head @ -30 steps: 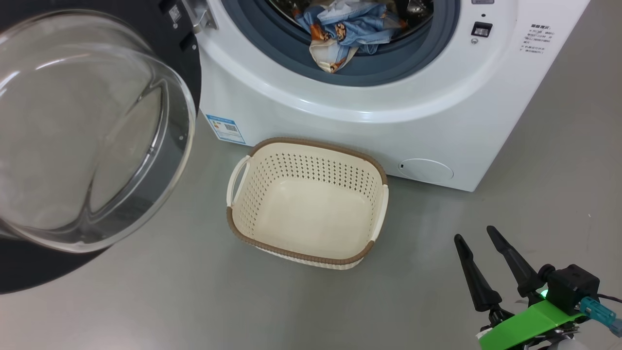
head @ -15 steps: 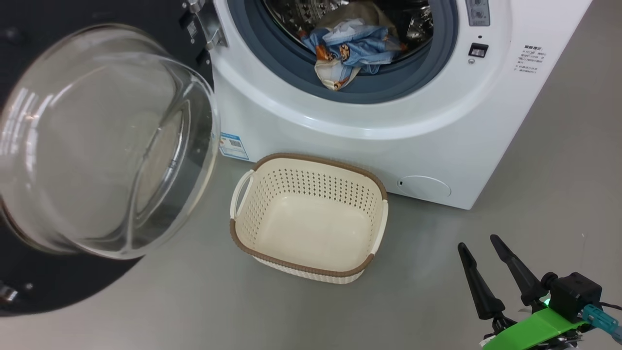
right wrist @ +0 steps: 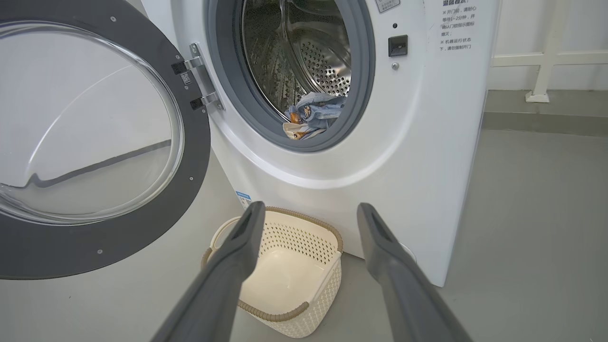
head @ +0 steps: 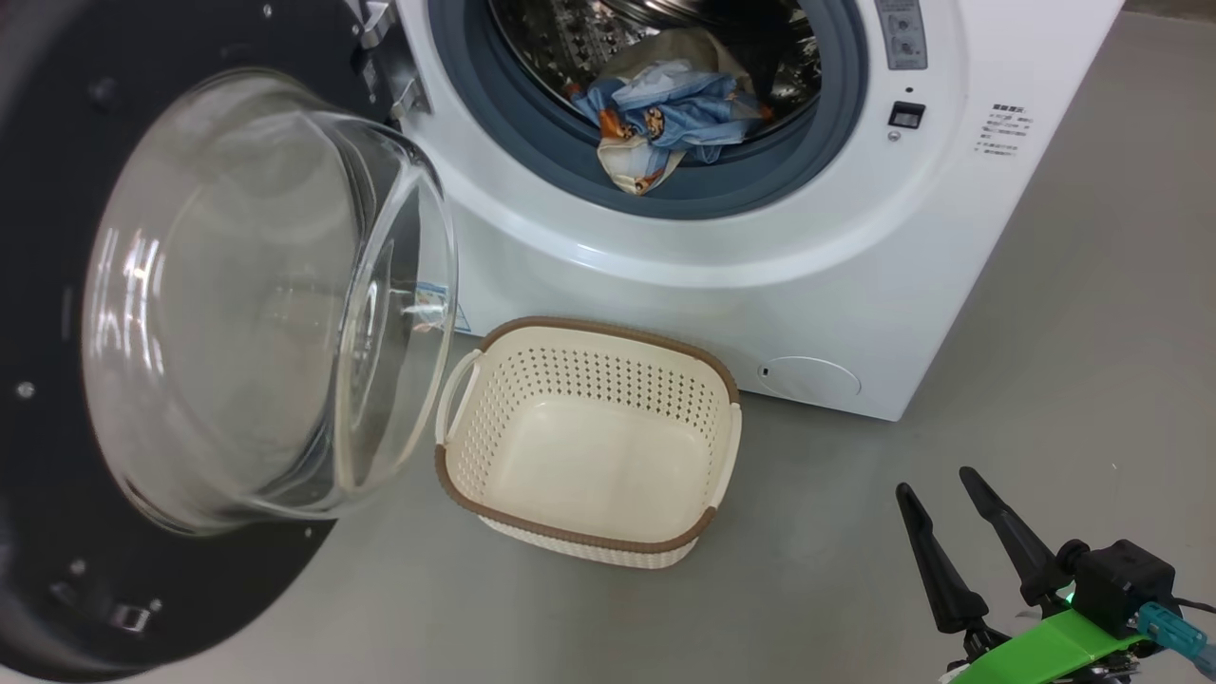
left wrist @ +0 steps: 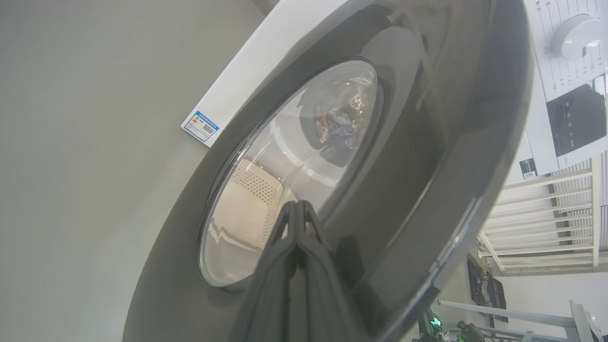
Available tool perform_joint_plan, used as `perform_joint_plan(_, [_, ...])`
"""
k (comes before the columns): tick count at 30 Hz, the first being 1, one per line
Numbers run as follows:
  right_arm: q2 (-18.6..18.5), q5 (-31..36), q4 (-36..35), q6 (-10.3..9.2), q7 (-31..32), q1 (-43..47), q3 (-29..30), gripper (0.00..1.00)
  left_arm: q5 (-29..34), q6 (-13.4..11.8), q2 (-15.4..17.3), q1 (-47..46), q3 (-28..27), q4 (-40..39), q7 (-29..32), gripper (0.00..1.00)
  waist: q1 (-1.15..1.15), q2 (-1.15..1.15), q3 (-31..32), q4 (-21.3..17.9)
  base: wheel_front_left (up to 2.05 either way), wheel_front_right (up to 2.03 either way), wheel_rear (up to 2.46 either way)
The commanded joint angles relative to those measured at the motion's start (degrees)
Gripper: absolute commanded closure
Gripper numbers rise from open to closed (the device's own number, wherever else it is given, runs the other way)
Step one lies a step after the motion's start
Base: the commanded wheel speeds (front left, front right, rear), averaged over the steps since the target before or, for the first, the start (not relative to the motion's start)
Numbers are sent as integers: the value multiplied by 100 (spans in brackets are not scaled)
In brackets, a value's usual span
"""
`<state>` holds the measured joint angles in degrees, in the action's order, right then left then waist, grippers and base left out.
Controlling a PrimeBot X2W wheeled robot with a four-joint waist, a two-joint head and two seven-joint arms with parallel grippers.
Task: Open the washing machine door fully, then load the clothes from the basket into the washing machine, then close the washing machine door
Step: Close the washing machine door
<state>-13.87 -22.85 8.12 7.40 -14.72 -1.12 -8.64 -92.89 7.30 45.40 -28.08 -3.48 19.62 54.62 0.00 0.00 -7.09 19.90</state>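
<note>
The washing machine (head: pixel 712 304) stands with its door (head: pixel 57 142) swung out to the left, the glass bowl bulging toward me. Light blue and orange clothes (head: pixel 665 114) lie at the drum's front lip, one corner over the grey-blue seal. On the floor before the machine sits the basket (head: pixel 589 456), with nothing in it. My right gripper (head: pixel 934 481) hangs open at the lower right, well apart from the basket. In the left wrist view my left gripper (left wrist: pixel 297 204) is shut with nothing in it, its tips at the door's (left wrist: pixel 427 118) outer face by the glass.
Grey floor surrounds the machine, with free room to the right of the basket (right wrist: pixel 285 270). A blue label sticker (left wrist: pixel 200 126) marks the machine's lower front. White railings (right wrist: pixel 546 57) stand behind the machine (right wrist: pixel 427 166) at the right.
The head camera has shifted, showing more of the door and drum. The door's glass bowl now covers the label and sits nearer the basket. My right gripper has kept its pose.
</note>
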Motion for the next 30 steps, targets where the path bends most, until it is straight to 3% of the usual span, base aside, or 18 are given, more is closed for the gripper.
perform_joint_plan(1, [-57,56,-117,9,-28,16,-100,0,-105,19,246,-86,-174,-277,129,100,0,0,12,-46,0,0,0])
perform_joint_plan(16, [-21,190,-149,9,-28,-53,-63,0,-168,19,-244,-238,168,-1536,665,100,0,0,-69,-547,0,0,0])
perform_joint_plan(30, [193,265,-211,9,-28,-104,40,0,70,19,-949,-724,503,-1991,587,100,0,0,-214,-1301,0,0,0])
